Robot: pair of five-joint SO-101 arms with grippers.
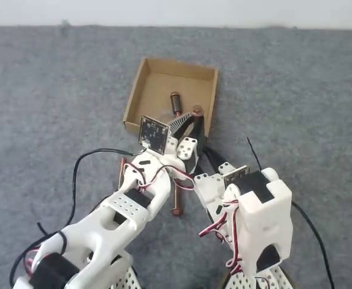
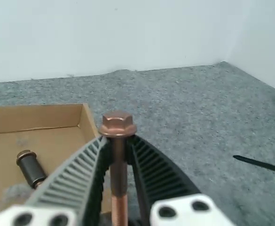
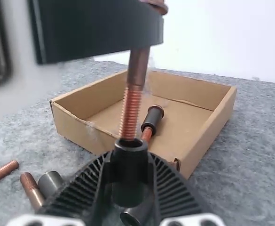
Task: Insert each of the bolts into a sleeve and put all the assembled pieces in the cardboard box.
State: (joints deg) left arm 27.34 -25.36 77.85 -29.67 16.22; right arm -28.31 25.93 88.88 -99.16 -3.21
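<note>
High view, counter (image 1: 55,84), grey.
- Loose bolt (image 1: 123,170): lies on the counter beside the left arm's cables.
- Second loose bolt (image 1: 176,201): lies on the counter between the two arms.
- Cardboard box (image 1: 135,96): open, beyond both arms. One assembled piece (image 1: 176,103) lies inside.
- Left pincer (image 2: 118,143): pinching the held bolt (image 2: 118,125) just under its hex head, at the box's near right corner. The shank runs down between the ribbed fingers (image 2: 76,179).
- Right pincer (image 3: 129,160): pinching a black sleeve (image 3: 129,174), upright, just in front of the box's near wall. The held bolt's threaded end sits in the sleeve's mouth.
- Spare sleeve (image 3: 51,181): on the counter, beside the right pincer.
</note>
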